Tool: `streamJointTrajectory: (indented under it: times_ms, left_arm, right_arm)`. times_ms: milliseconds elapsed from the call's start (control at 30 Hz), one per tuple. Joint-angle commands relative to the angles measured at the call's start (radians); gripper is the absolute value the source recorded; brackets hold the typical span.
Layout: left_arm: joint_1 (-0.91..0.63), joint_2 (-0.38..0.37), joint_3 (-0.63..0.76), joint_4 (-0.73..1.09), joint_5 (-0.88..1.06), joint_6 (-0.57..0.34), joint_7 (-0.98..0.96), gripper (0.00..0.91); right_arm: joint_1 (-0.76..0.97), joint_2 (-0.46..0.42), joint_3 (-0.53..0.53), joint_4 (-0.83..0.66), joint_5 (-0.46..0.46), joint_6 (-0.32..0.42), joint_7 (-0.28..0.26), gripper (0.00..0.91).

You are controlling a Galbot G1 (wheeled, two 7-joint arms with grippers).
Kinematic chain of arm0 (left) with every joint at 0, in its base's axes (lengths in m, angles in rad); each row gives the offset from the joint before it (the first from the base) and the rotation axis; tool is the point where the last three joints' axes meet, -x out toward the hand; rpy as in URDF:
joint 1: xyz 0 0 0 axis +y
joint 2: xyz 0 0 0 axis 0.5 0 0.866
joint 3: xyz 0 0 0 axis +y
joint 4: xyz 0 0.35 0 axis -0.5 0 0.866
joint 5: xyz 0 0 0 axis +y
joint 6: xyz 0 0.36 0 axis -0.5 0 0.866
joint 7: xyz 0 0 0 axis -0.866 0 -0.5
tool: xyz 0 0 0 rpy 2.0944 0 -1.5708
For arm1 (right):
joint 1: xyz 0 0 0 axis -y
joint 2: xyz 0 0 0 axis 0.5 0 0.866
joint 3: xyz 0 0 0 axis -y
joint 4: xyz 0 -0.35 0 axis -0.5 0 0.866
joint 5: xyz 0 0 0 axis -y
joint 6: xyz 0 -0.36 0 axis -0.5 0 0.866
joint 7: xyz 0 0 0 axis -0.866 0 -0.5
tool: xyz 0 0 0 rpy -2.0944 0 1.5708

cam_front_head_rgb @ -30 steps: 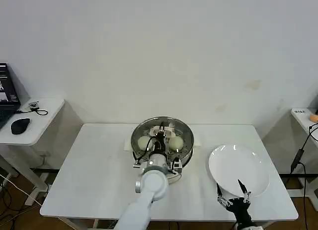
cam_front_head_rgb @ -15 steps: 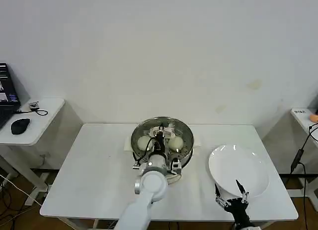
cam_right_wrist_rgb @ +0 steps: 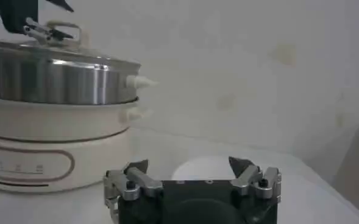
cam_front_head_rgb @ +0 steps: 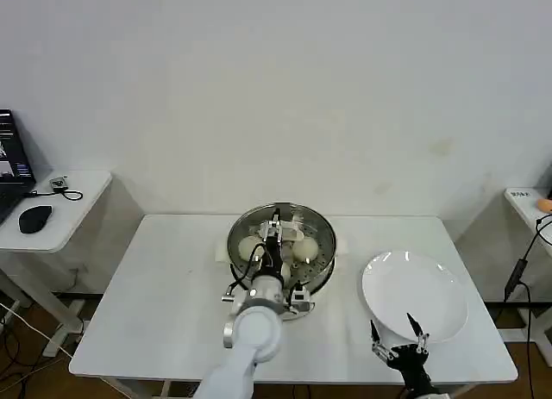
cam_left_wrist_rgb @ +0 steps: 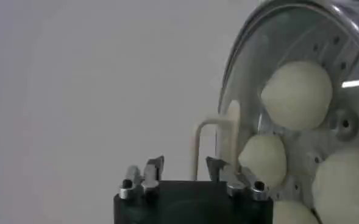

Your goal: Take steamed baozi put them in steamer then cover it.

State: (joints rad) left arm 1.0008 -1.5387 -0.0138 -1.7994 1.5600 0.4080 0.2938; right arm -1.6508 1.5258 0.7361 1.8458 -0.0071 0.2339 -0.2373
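Cover [cam_front_head_rgb: 282, 233] sitting on steamer [cam_right_wrist_rgb: 57, 79], baozi [cam_left_wrist_rgb: 296, 94] inside. Left gripper [cam_left_wrist_rgb: 185, 173] spread open beside handle [cam_left_wrist_rgb: 214, 146], releasing. Next: lifting clear. Right gripper [cam_right_wrist_rgb: 191, 173] open, idling near plate [cam_front_head_rgb: 414, 294].

Lab or test room: bare white wall [cam_front_head_rgb: 276, 89], plain white table [cam_front_head_rgb: 155, 304], side desk [cam_front_head_rgb: 60, 211] with computer mouse [cam_front_head_rgb: 34, 218], loose cables on floor [cam_front_head_rgb: 17, 330].

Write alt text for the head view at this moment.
The left pincer hovers open over the cover, which sits on the steamer with steamed baozi visible through the glass. The right pincer waits open beside the white plate on the table.
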Motion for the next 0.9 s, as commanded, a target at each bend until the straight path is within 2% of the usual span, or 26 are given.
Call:
streamJointTrajectory:
  times_ms: [33, 267, 367, 433, 467, 533, 567, 667, 733, 900]
  left_arm:
    - [0.095, 0.079, 0.021, -0.199, -0.056, -0.005, 0.001, 0.907]
    - [0.200, 0.188, -0.010, -0.365, -0.191, -0.028, -0.033, 0.907]
    - [0.292, 0.256, -0.093, -0.443, -0.362, -0.061, -0.137, 0.907]
    - [0.347, 0.317, -0.159, -0.471, -0.684, -0.101, -0.275, 0.907]
    - [0.374, 0.337, -0.208, -0.477, -0.990, -0.136, -0.397, 0.907]
    - [0.398, 0.342, -0.280, -0.484, -1.285, -0.158, -0.550, 0.907]
    - [0.411, 0.344, -0.346, -0.485, -1.532, -0.150, -0.609, 0.907]
    - [0.449, 0.362, -0.472, -0.449, -1.923, -0.149, -0.696, 0.907]
    - [0.477, 0.360, -0.520, -0.413, -1.963, -0.214, -0.724, 0.907]
    - [0.584, 0.370, -0.577, -0.360, -1.959, -0.221, -0.674, 0.907]
  right_arm:
    - [0.000, 0.002, -0.002, -0.001, -0.002, 0.000, 0.001, 0.907]
    - [-0.012, -0.009, 0.000, 0.001, 0.003, 0.003, 0.005, 0.907]
    - [-0.031, -0.031, 0.001, 0.004, 0.023, 0.009, 0.010, 0.907]
    - [-0.050, -0.056, 0.002, 0.019, 0.046, 0.006, 0.011, 0.907]
    - [-0.057, -0.064, 0.003, 0.027, 0.051, 0.004, 0.012, 0.907]
    - [-0.080, -0.090, 0.003, 0.061, 0.079, -0.012, 0.018, 0.907]
    - [-0.088, -0.099, 0.002, 0.073, 0.088, -0.016, 0.020, 0.907]
    - [-0.130, -0.148, -0.007, 0.126, 0.116, -0.039, 0.028, 0.907]
    - [-0.148, -0.177, -0.011, 0.144, 0.124, -0.045, 0.030, 0.907]
    - [-0.194, -0.259, -0.008, 0.196, 0.172, -0.057, 0.050, 0.907]
